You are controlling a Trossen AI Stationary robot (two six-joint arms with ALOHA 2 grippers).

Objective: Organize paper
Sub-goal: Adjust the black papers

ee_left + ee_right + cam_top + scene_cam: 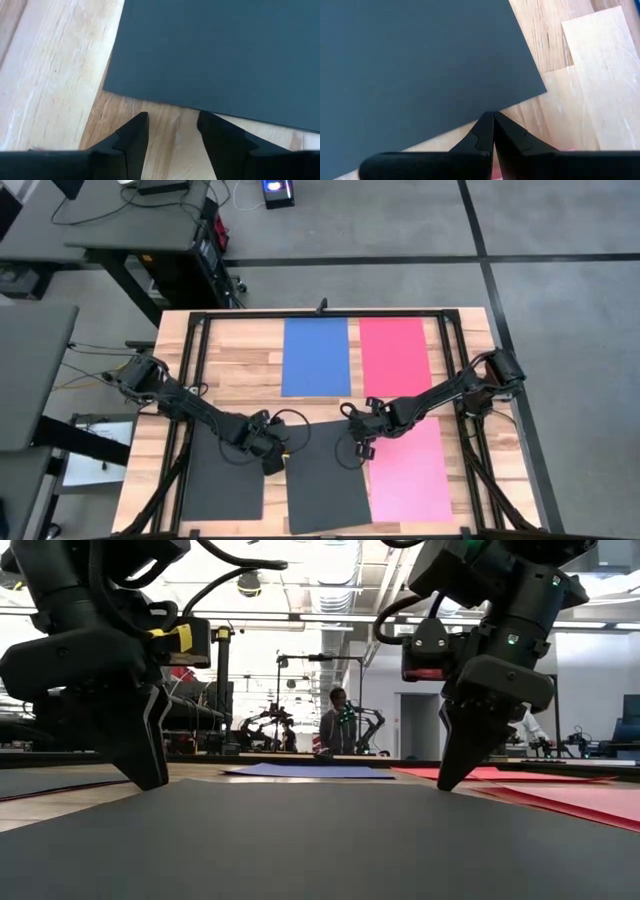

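A dark grey sheet of paper (328,475) lies flat and slightly askew at the table's near middle. My left gripper (270,458) stands open at its left side near the far left corner, fingertips (142,120) over bare wood just short of the sheet's edge (150,97). My right gripper (360,448) is shut at the sheet's right edge near the far right corner. A second dark sheet (222,475) lies near left, a pink one (410,475) near right, a blue one (316,357) and a red one (395,357) at the far side. My left gripper: whether its fingertips touch the dark sheet, I cannot tell; they stand just off its edge. My right gripper sets its shut fingertips (487,125) down on the dark sheet's right edge (470,122), close to the far right corner (545,90). It slants down from the far right. The sheet lies flat on the table.
A black metal frame (185,380) runs along the table's sides and far edge. Bare wood shows between the sheets. In the low view a person (335,725) stands far behind the table among other equipment.
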